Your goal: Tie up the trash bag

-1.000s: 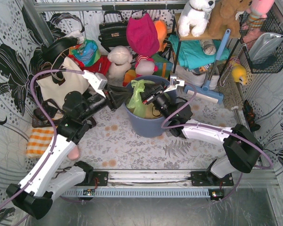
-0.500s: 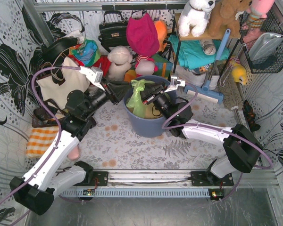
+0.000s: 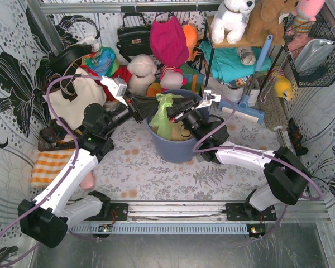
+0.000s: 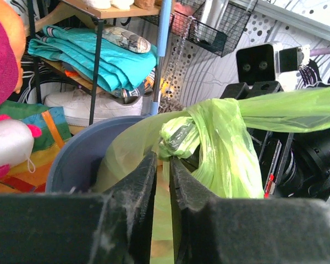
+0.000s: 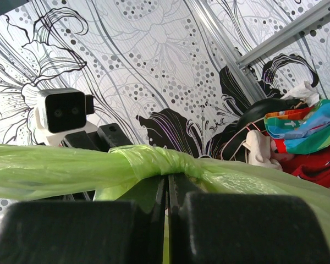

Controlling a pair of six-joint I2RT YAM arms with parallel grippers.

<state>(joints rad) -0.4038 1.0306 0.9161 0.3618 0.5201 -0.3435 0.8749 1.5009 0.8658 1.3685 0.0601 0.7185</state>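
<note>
Green trash bag [image 3: 163,114] inside bin [image 3: 176,146]

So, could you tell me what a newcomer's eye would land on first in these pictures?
Probably the light-green trash bag, bunched into a knot-like twist above the blue-grey bin at the table's middle. The left gripper and right gripper meet it from opposite sides, each with bag film between nearly closed fingers. Behind, a clutter of plush toys and handbags crowds the back wall, with a white plush dog up on the shelf.
</note>
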